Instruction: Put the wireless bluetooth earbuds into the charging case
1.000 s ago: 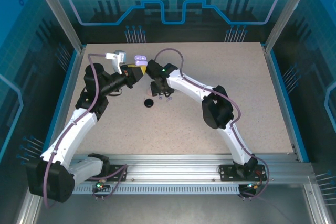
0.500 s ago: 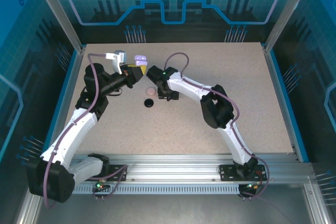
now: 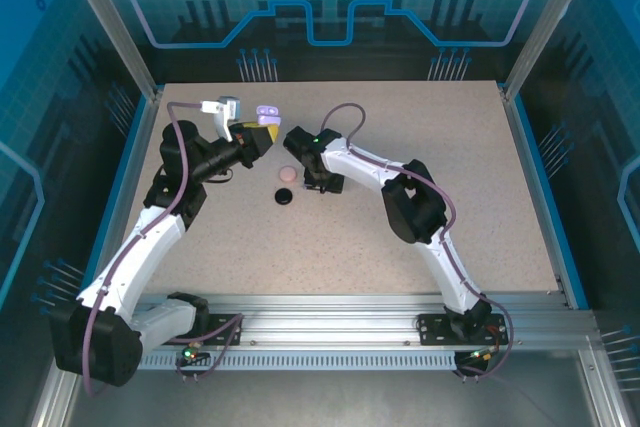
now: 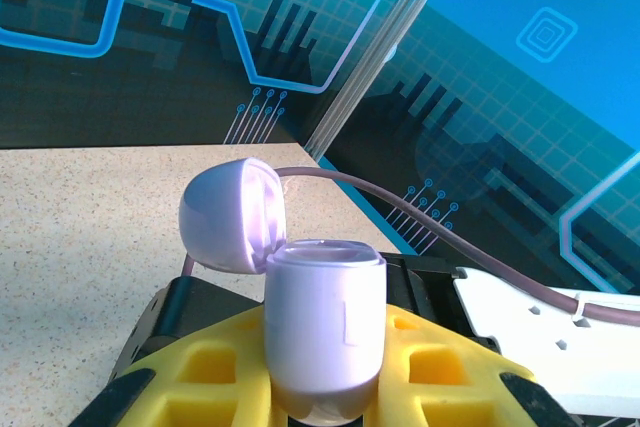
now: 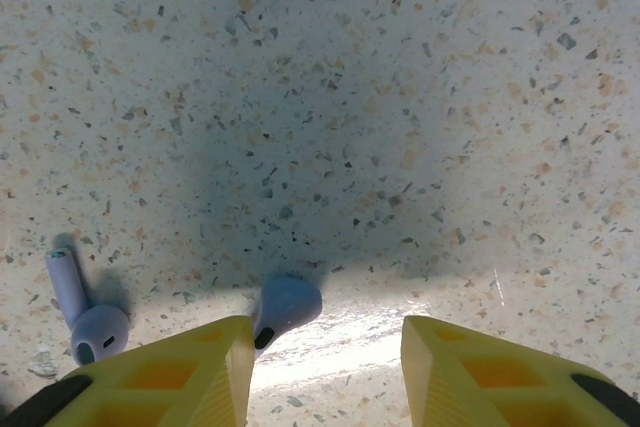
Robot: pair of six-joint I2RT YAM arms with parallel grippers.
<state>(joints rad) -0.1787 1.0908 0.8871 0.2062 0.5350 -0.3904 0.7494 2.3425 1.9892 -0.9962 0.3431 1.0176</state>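
Note:
My left gripper (image 4: 325,392) is shut on the lavender charging case (image 4: 324,319), held upright with its lid (image 4: 232,215) flipped open; in the top view that case (image 3: 265,112) is at the back left, just past the gripper (image 3: 256,137). My right gripper (image 5: 325,347) is low over the table (image 5: 400,97), open. One lavender earbud (image 5: 287,305) lies between its yellow fingers, touching the left finger (image 5: 215,367), with a wide gap to the right one. A second lavender earbud (image 5: 88,309) lies further left, outside the jaws. In the top view the right gripper (image 3: 321,184) sits mid-table.
A round pale pink case (image 3: 288,174) and a round black case (image 3: 284,195) lie shut on the table just left of the right gripper. The right half of the speckled table (image 3: 470,177) is bare. Blue rails and dark, blue-patterned walls border it.
The right gripper has shifted right and a little nearer, uncovering the pink case, and now stands over the lavender earbuds with its jaws narrowing. The left arm and its case have not moved.

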